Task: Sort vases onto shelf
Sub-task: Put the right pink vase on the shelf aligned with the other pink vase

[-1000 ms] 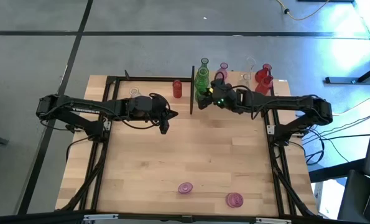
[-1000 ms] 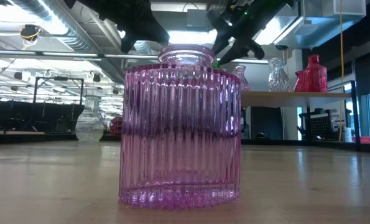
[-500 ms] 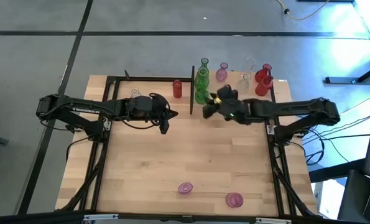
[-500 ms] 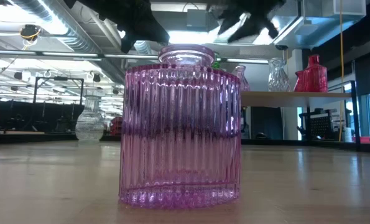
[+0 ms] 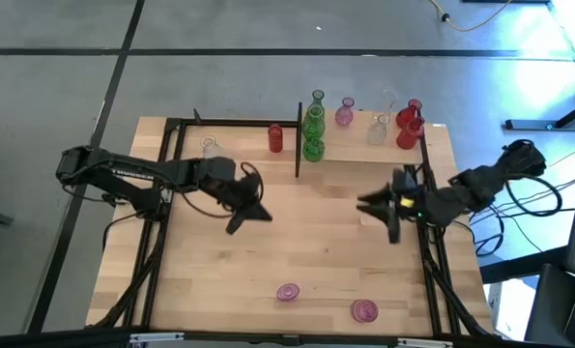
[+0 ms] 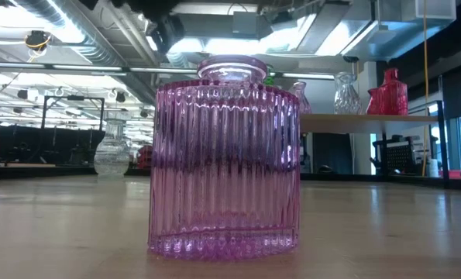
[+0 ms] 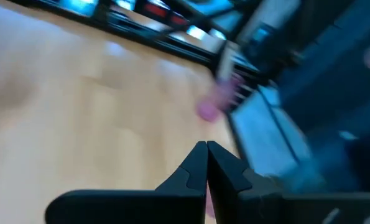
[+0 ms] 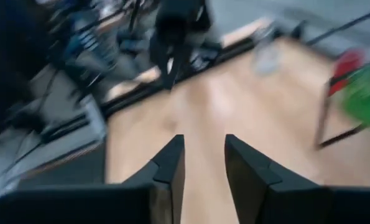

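On the shelf [image 5: 364,155] at the far edge stand two green vases [image 5: 313,135], a pink one [image 5: 345,113], a clear one [image 5: 378,130] and red ones [image 5: 408,123]. A red vase [image 5: 275,138] and a clear vase [image 5: 208,145] stand left of the black post [image 5: 298,145]. Two pink vases [image 5: 287,291] [image 5: 364,310] stand on their bases near the front edge; one fills the low view [image 6: 224,155]. My left gripper [image 5: 251,217] [image 7: 206,155] is shut and empty over the table's left middle. My right gripper [image 5: 372,205] [image 8: 203,155] is open and empty near the right edge.
Black frame rails [image 5: 157,251] [image 5: 432,261] run along both sides of the wooden table [image 5: 297,242]. The table's middle, between the two grippers and the front pink vases, is bare wood. Beyond the table's far edge is grey floor.
My right gripper has drawn back from the green vases on the shelf, up and toward the table's right and near edges, leaving both standing there. It has left the low view. My left gripper has swung its tip toward the near edge, staying about where it was.
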Action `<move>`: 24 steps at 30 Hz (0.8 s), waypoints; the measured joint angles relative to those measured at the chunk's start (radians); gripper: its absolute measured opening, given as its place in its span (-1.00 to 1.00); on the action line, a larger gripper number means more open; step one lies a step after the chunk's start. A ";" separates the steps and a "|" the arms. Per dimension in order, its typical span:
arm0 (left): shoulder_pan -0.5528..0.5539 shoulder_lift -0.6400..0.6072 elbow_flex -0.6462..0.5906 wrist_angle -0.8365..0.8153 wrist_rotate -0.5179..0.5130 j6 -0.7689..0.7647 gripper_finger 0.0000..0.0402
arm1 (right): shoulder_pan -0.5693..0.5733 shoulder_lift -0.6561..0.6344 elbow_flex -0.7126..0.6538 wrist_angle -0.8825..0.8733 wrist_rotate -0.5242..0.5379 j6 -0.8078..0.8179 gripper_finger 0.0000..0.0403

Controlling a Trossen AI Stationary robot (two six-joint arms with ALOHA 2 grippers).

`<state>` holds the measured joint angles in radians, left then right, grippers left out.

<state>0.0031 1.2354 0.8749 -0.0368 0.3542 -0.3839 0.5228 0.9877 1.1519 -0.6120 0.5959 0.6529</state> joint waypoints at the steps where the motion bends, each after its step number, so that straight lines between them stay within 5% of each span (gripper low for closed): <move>1: -0.020 0.000 0.000 0.000 0.013 0.001 -1.00 | 0.025 -0.001 0.000 -0.017 -0.028 0.021 -0.53; 6: -0.119 0.003 0.000 0.000 0.009 -0.006 -1.00 | 0.121 0.029 0.000 -0.078 -0.283 0.138 -0.59; 12: -0.201 0.007 0.000 0.000 -0.178 -0.007 -1.00 | 0.208 0.111 0.000 -0.109 -0.527 0.264 -0.58; 20: -0.251 0.007 0.000 0.001 -0.447 -0.086 -1.00 | 0.330 0.197 -0.001 -0.124 -0.553 0.387 -0.58; 24: -0.265 0.007 0.000 0.027 -0.499 -0.088 -1.00 | 0.407 0.257 -0.001 -0.069 -0.563 0.405 -0.47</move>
<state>-0.2615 1.2423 0.8749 -0.0101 -0.1444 -0.4715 0.9295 1.2443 1.1507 -0.6807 0.0334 1.0577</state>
